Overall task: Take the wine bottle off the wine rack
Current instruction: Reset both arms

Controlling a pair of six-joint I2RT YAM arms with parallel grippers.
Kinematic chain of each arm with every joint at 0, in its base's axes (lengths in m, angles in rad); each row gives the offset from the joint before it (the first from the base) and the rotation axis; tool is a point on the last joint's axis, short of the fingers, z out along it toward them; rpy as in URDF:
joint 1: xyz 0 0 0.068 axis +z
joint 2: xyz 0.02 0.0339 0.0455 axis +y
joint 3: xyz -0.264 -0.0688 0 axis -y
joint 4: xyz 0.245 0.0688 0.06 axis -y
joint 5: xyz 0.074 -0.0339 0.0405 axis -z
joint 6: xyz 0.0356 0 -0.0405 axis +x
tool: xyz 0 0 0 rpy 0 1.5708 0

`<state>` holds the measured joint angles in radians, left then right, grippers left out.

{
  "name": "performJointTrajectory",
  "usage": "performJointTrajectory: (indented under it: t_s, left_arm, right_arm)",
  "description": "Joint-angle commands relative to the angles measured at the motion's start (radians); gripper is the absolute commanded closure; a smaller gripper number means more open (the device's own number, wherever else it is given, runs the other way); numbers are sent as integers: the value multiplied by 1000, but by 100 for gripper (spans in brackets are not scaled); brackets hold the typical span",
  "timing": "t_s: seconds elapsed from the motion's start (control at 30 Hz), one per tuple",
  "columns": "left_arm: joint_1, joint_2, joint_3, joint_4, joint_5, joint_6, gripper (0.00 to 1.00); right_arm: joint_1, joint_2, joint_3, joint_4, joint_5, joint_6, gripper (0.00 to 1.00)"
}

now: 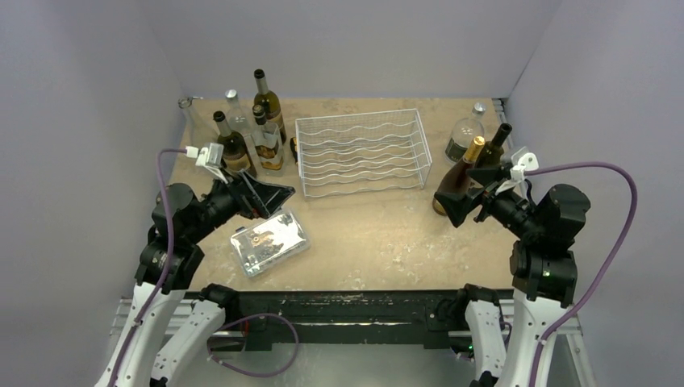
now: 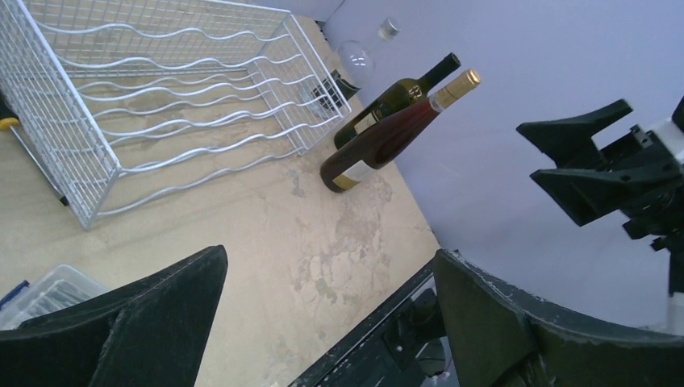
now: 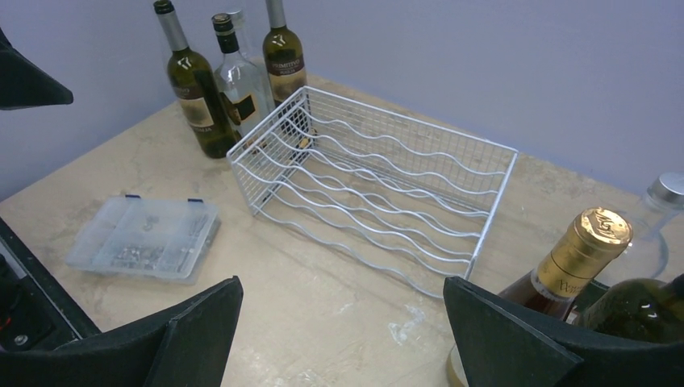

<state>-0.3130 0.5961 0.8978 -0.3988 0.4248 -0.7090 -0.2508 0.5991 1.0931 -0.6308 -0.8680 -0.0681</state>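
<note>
The white wire wine rack (image 1: 363, 153) sits at the table's middle back, and no bottle lies on its wavy rows. It also shows in the left wrist view (image 2: 161, 97) and the right wrist view (image 3: 379, 177). A brown wine bottle with a gold cap (image 1: 460, 179) stands upright right of the rack, next to a dark green bottle (image 1: 492, 149). My right gripper (image 1: 452, 208) is open and empty (image 3: 340, 282), just in front of the gold-capped bottle (image 3: 581, 250). My left gripper (image 1: 278, 201) is open and empty (image 2: 329, 254), left of the rack's front.
Several bottles (image 1: 262, 129) stand upright at the back left, beside the rack. A clear round bottle (image 1: 465, 133) stands at the back right. A clear plastic parts box (image 1: 269, 240) lies under my left gripper. A yellow-handled tool (image 2: 8, 122) lies at the rack's left side.
</note>
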Motion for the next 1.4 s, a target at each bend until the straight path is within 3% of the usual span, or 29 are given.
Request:
performJointTrajectory:
  t_s: [0.0,0.27,0.5,0.87,0.97,1.13,1.23,1.37]
  left_arm:
    - [57,-2,-22,70,104,-145,0]
    - [58,-12,45,-143,16,-141,0]
    - [58,-34,144,-440,-254,-93,0]
    - [58,-41,213,-675,-675,56,0]
    - [58,-67,199,-664,-654,158,0]
    - [58,-174,119,-572,-437,345,0]
    - [58,-210,87,-536,-344,387,0]
    - [58,-201,84,-531,-341,394,0]
  right_arm:
    - [-3,-5,-11,16,4,-36,1]
    - [-4,0,-26,15,-8,-89,1]
    - [-4,5,-41,19,-37,-114,1]
    - [-6,13,-44,23,10,-109,1]
    - [-11,15,-46,22,22,-112,1]
    - [-15,23,-43,23,29,-118,1]
    - [-15,22,-45,25,30,-120,1]
    - [-16,21,-41,24,13,-128,1]
